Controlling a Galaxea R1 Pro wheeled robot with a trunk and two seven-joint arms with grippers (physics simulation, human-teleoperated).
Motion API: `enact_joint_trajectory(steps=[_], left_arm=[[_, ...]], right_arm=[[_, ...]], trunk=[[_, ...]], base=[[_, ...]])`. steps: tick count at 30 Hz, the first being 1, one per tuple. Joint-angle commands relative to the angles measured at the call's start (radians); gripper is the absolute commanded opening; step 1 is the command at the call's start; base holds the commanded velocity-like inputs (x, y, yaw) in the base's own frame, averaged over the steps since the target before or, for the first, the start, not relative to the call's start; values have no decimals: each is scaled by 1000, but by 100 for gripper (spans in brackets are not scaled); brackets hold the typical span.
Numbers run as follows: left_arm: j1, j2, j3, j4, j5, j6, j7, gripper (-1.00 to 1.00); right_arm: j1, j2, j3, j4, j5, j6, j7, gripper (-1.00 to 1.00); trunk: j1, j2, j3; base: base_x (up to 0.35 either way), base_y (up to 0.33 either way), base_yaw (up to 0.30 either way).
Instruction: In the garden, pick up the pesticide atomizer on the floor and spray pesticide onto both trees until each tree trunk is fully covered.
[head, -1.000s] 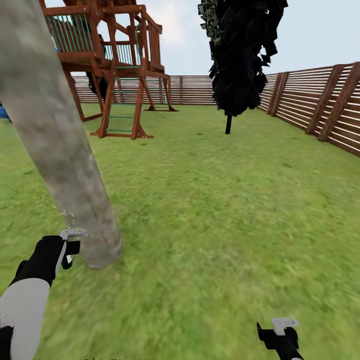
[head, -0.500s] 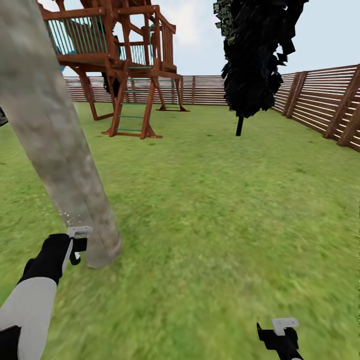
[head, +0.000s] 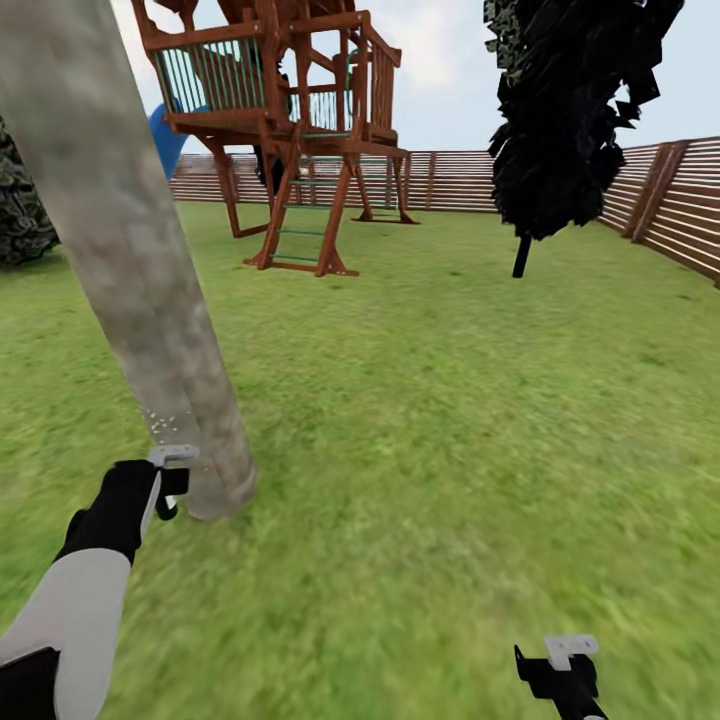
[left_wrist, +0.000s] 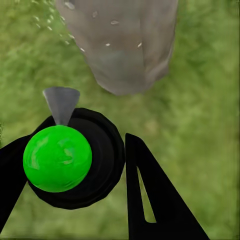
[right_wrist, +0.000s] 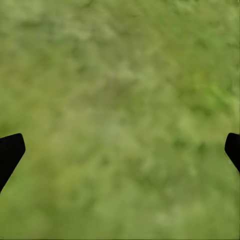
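The left gripper (left_wrist: 75, 170) pinches the light, rigid sprayer (left_wrist: 62, 157) round its body beside the trunk (head: 130, 270); the right gripper (right_wrist: 120, 150) hangs spread.

Trunk (head: 130, 270) rising thick, mottled grey, leaning across left side of lawn (head: 450, 420). Left gripper (head: 170, 480) hovering just beside trunk base; pale specks (head: 160, 420) dotting bark above it. Right gripper (head: 565, 665) showing at lower edge over grass. Playhouse (head: 290, 130) standing behind; dark tree (head: 570, 110) near fence (head: 670, 200).
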Motion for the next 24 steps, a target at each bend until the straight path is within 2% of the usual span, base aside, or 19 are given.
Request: enact_joint_trajectory(steps=[1,12,18,20,22,24], left_arm=[[0,-1,0,-1,-1,0,-1,-100],[12,0,1,4,-2,-3,3,-100],[14,0,0,15,-2,-3,4,-100],[14,-14,0,15,-2,-3,4,-100],[15,-22,0,16,-4,-3,4,-100],[26,-17,4,17,-5,-4,4,-100]], right_arm=[[0,0,0,0,0,0,0,100],[0,0,0,0,0,0,0,100],[0,0,0,0,0,0,0,100],[0,0,0,0,0,0,0,100],[0,0,0,0,0,0,0,100],[0,0,0,0,0,0,0,100]], trunk=[[0,0,0],[0,0,0],[0,0,0],[0,0,0],[0,0,0],[0,0,0]], base=[[151,-262,278],[188,-227,264],[250,-181,32],[161,-237,17],[44,-245,198],[10,-94,259]])
